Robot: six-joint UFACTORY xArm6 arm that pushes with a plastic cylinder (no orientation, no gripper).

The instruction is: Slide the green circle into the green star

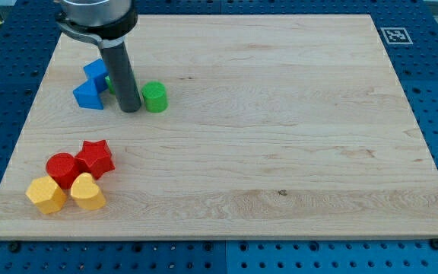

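Note:
The green circle (155, 97) is a short cylinder in the board's upper left part. My tip (130, 109) rests on the board just left of it, touching or nearly touching its left side. The green star (108, 82) is almost wholly hidden behind the dark rod; only a green sliver shows at the rod's left edge. The rod stands between the green circle and the green star.
Two blue blocks (96, 72) (88, 96) sit just left of the green star. At lower left are a red circle (61, 169), a red star (95, 157), a yellow hexagon (46, 195) and a yellow heart (87, 191). A printed tag (395, 35) marks the board's top right corner.

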